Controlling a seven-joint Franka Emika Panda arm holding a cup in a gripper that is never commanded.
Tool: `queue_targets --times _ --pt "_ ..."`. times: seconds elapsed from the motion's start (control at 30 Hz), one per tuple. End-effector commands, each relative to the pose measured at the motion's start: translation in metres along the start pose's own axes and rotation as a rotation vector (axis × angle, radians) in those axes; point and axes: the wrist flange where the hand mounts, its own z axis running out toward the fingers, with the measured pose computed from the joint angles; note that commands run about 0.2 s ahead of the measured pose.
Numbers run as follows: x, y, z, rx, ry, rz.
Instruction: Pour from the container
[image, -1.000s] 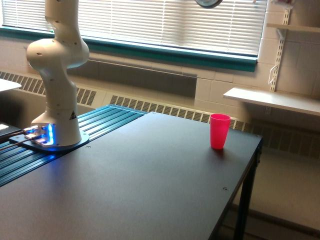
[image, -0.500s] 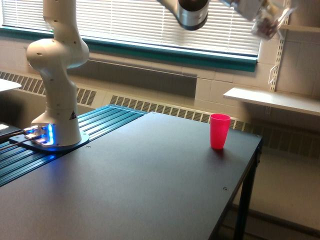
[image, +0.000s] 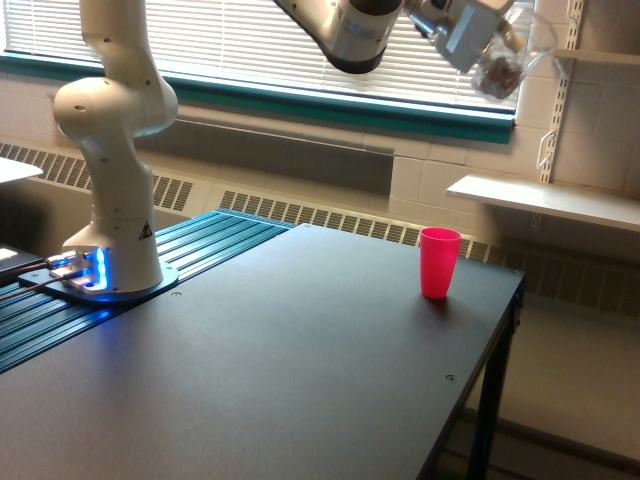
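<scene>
High at the top right of the exterior view, my gripper (image: 488, 42) is shut on the container (image: 508, 60), a small clear cup tilted sideways with dark brownish bits showing through it. It hangs well above the table and a little to the exterior view's right of the bright pink cup (image: 439, 262). That pink cup stands upright near the far right corner of the dark table (image: 300, 350). The gripper's fingers are mostly hidden behind its grey body and the clear cup.
The arm's white base (image: 110, 180) stands at the exterior view's left on a ribbed teal plate (image: 200, 250). A white shelf (image: 540, 200) juts from the wall beyond the table's right edge. Window blinds and a radiator run along the back.
The arm has swung into view over the last second. The gripper and clear cup have come toward the exterior view's left. The pink cup has not moved.
</scene>
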Motion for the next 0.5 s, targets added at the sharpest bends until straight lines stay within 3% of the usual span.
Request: queue_targets --times 0.03,0.3,0.5 --pt "-0.030 -0.033 -0.006 -0.007 -0.059 0.037" --pt "-0.055 -0.057 -0.015 0.012 -0.110 0.120" --pt "-0.074 -0.066 -0.018 -0.003 -0.135 0.104"
